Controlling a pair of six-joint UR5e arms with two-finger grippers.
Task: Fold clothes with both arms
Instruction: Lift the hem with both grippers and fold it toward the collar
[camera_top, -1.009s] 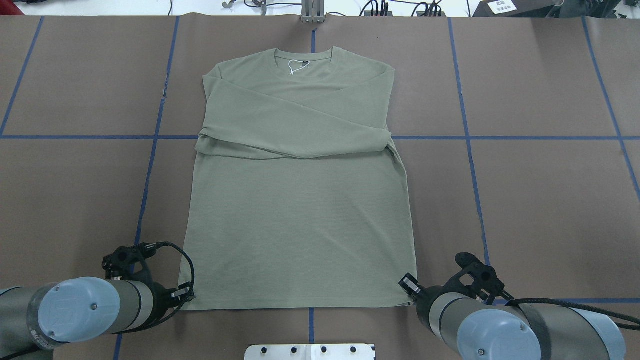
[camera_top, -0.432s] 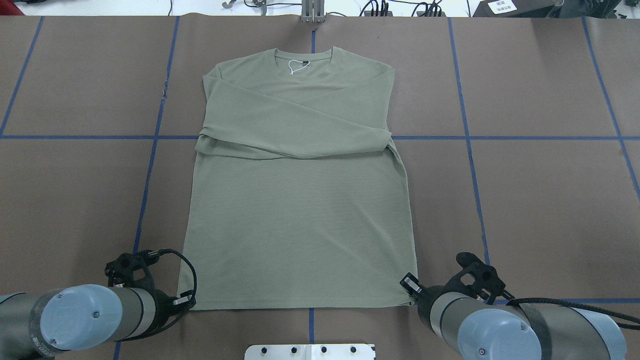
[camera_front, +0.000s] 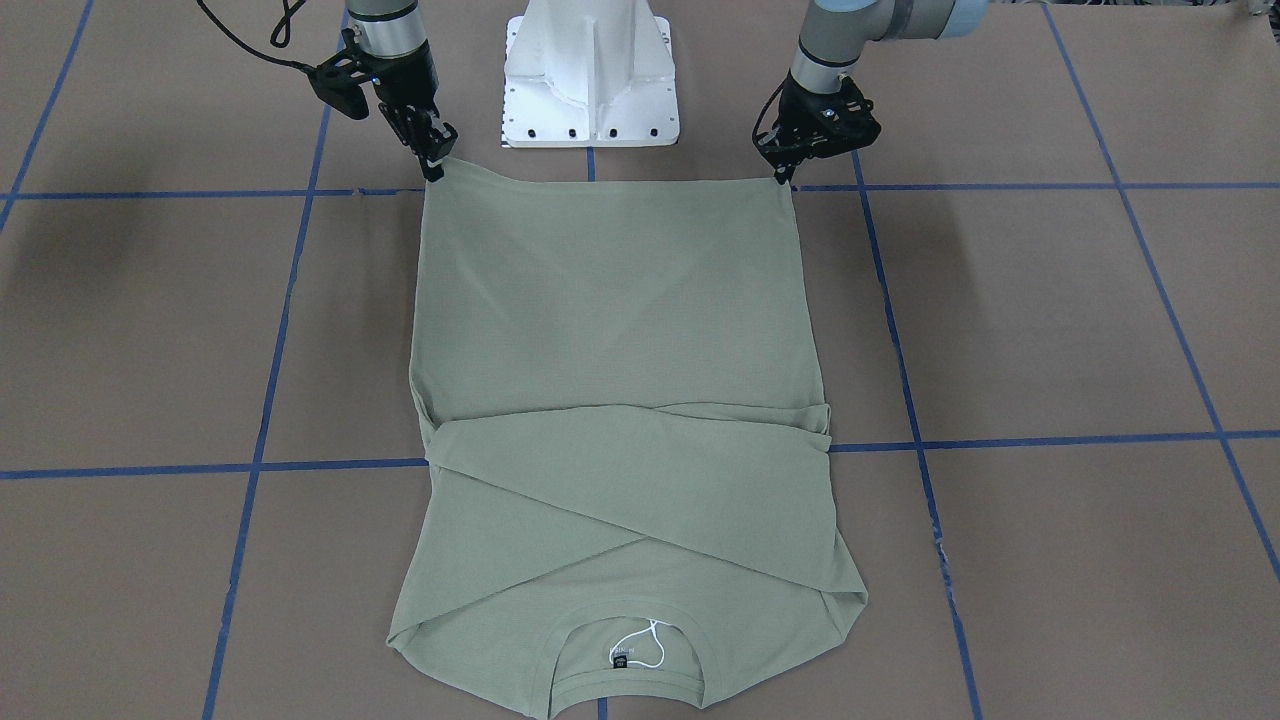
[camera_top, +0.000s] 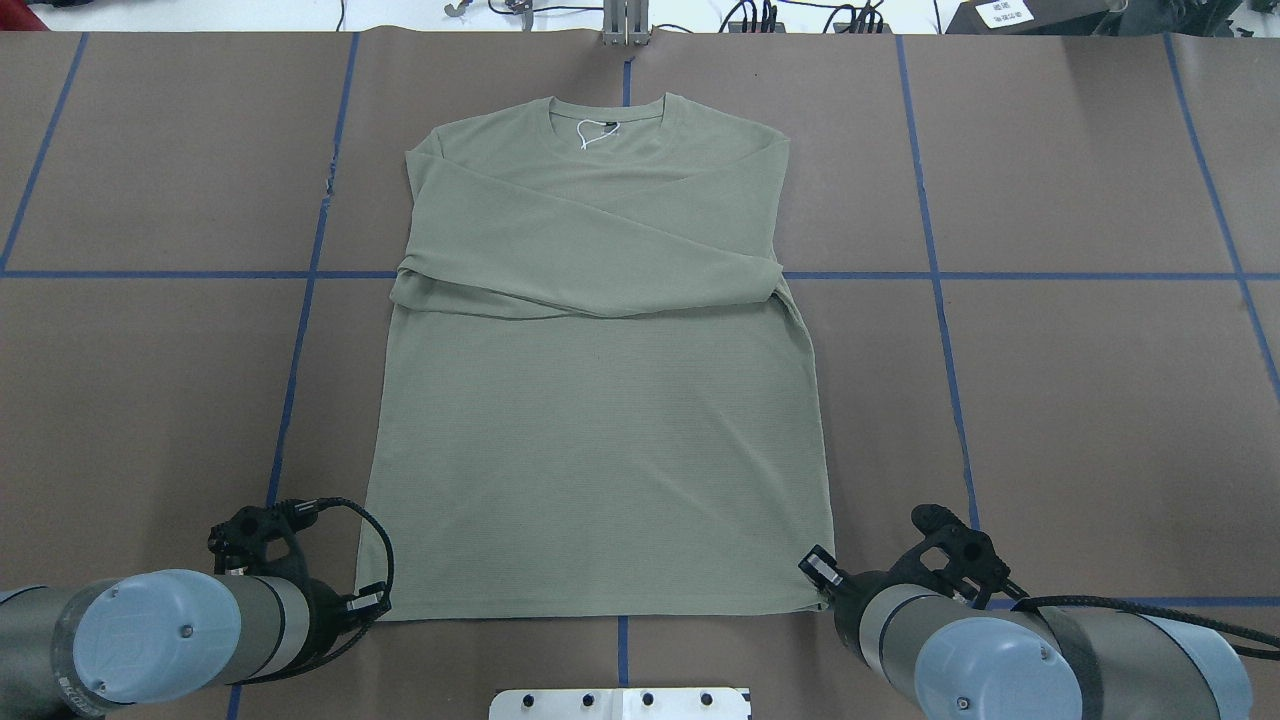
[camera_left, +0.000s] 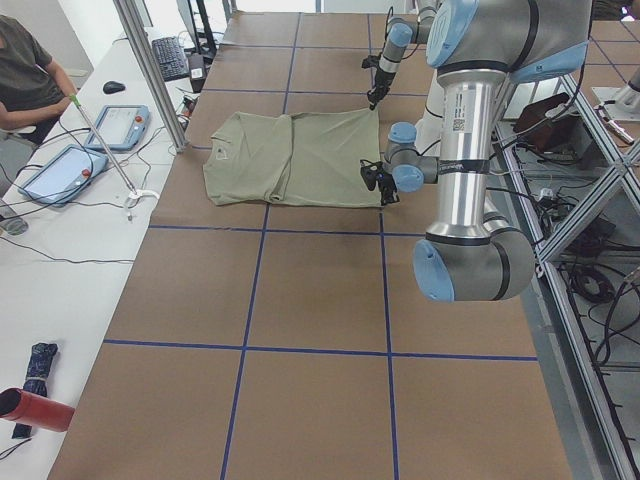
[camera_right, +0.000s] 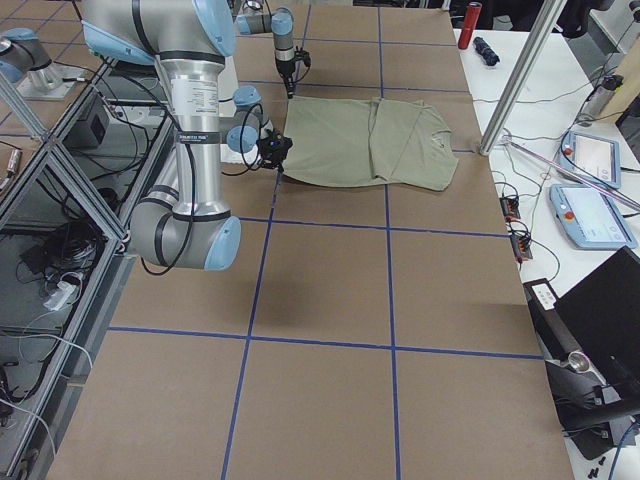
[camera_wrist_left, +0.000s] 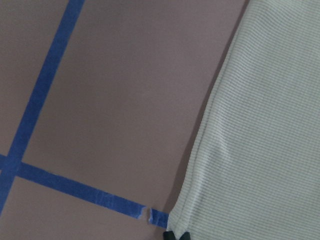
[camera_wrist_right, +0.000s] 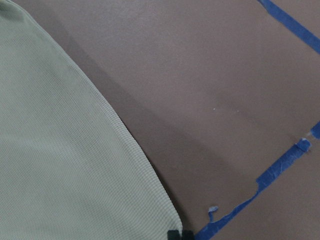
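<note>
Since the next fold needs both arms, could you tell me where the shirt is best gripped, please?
Grip the shirt at the two corners of its hem nearest the robot, each from its outer side, low over the table: the hem lies flat and straight, sleeves folded across the chest. The left tool and right tool sit at those corners.

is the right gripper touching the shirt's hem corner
Touching. The right wrist view shows the corner of the shirt ending between the tips of the right gripper, no gap.
</note>
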